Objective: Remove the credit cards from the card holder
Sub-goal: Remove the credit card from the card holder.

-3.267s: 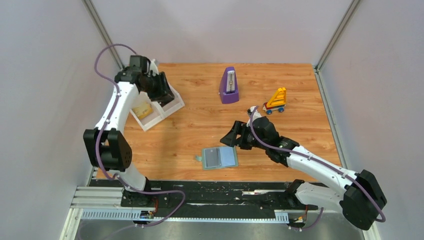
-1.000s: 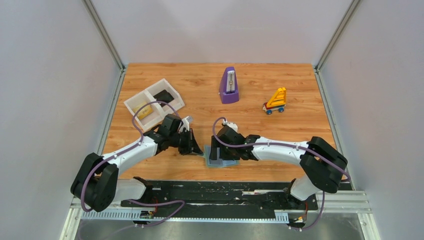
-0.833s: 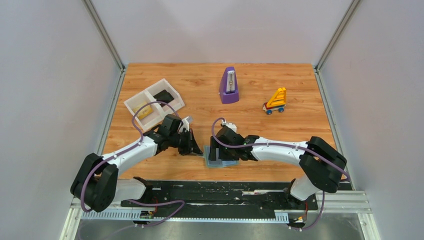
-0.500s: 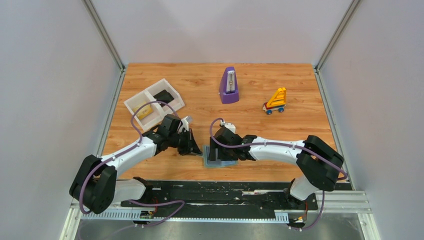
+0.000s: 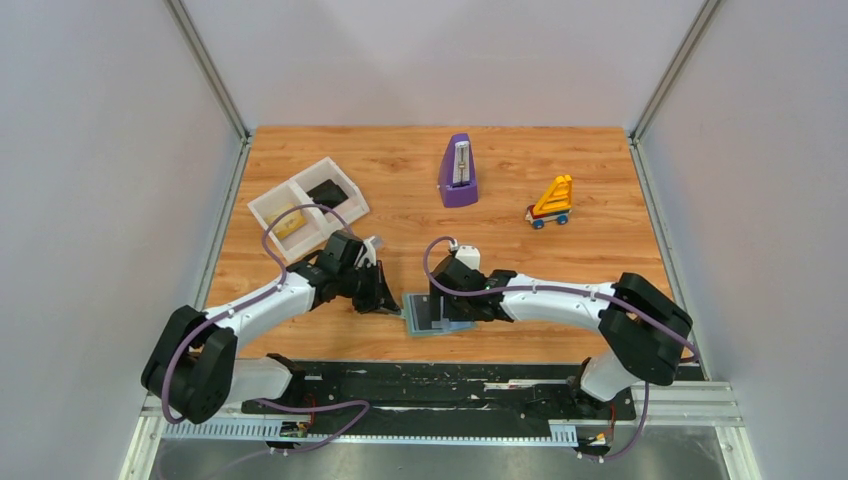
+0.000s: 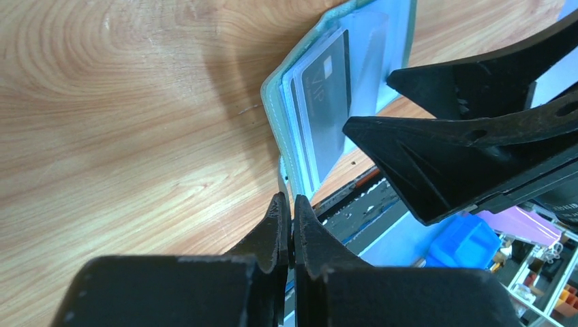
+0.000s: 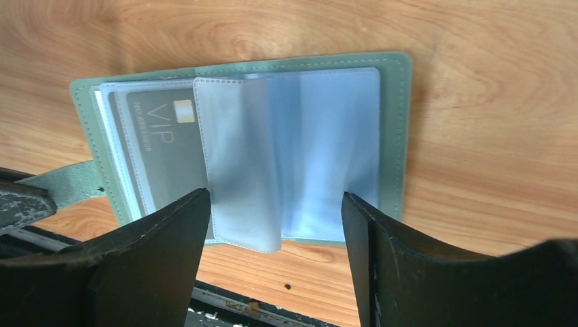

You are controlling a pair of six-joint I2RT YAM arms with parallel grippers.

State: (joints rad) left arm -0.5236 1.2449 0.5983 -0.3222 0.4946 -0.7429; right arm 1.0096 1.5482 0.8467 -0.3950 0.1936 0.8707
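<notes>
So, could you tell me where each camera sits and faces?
Top external: above and behind the bases, facing down; left arm and right arm show.
Left wrist: left arm, facing its shut left tool pinching the card holder strap.
Right wrist: right arm, facing down; open right tool straddles the holder.
Both wrists share the grey VIP card.

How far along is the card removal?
Done: a yellow card and a dark card lie in the white tray. In hand: left gripper, jaws shut, pinches the strap tab of the card holder; right gripper hovers over it, jaws open. Left: a grey VIP card sits in a sleeve.
</notes>
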